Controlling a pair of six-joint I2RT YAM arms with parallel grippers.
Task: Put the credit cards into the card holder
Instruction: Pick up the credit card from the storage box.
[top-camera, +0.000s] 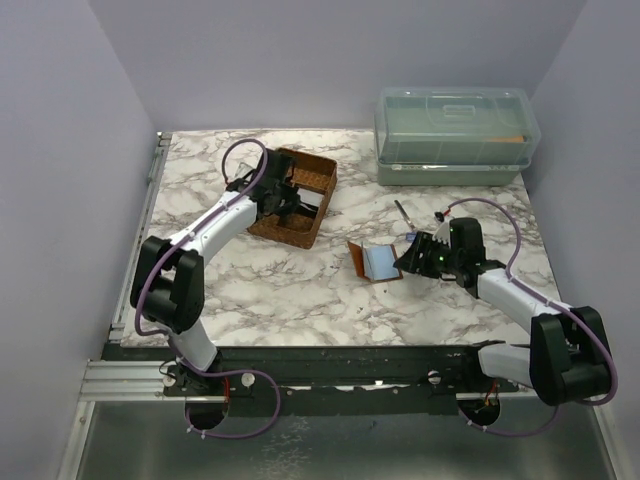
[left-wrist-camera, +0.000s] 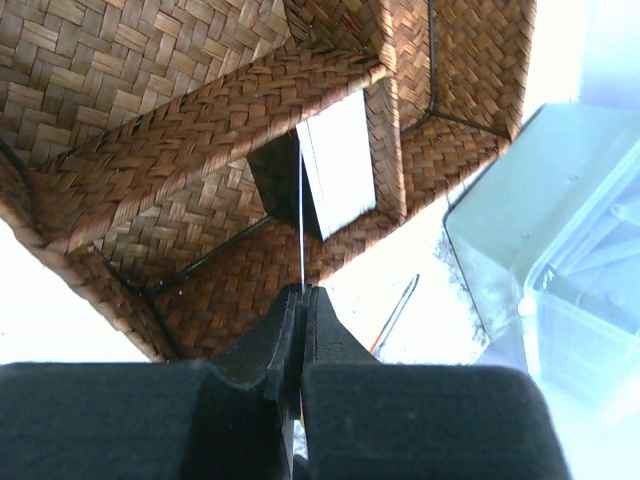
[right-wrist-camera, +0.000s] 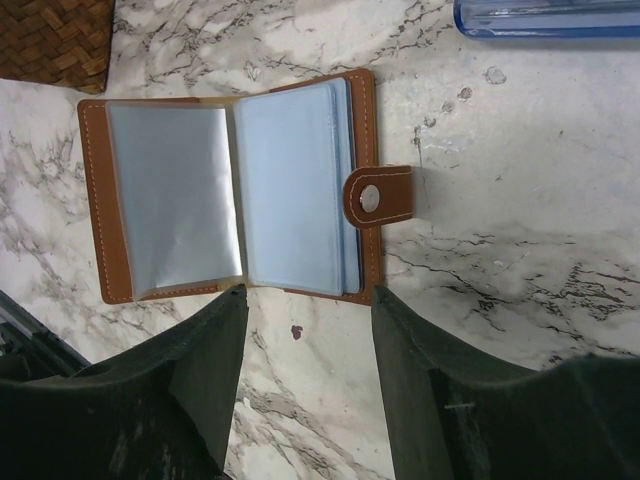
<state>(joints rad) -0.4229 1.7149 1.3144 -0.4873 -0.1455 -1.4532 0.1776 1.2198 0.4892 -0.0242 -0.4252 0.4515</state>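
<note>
At eleven o'clock, in the basket (left-wrist-camera: 180, 130), I am pinching one card (left-wrist-camera: 301, 230) in my closed left gripper (left-wrist-camera: 302, 292); my right gripper (right-wrist-camera: 310, 300) is hovering open, empty, by the seemingly unfilled card holder (right-wrist-camera: 230, 195) at four o'clock.

On the tabletop (top-camera: 300, 290), the basket (top-camera: 310, 180) lies to the left, the card holder (top-camera: 375, 262) lies nearer and to its right, and the lidded box (top-camera: 455, 135) lies far right behind. The left gripper (left-wrist-camera: 302, 295) is over the basket with a credit card (left-wrist-camera: 302, 230) between its fingers. The right gripper (right-wrist-camera: 305, 300) is just beside the card holder.

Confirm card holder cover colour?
Card holder: brown, pale stitching; best in right wrist view.
</note>
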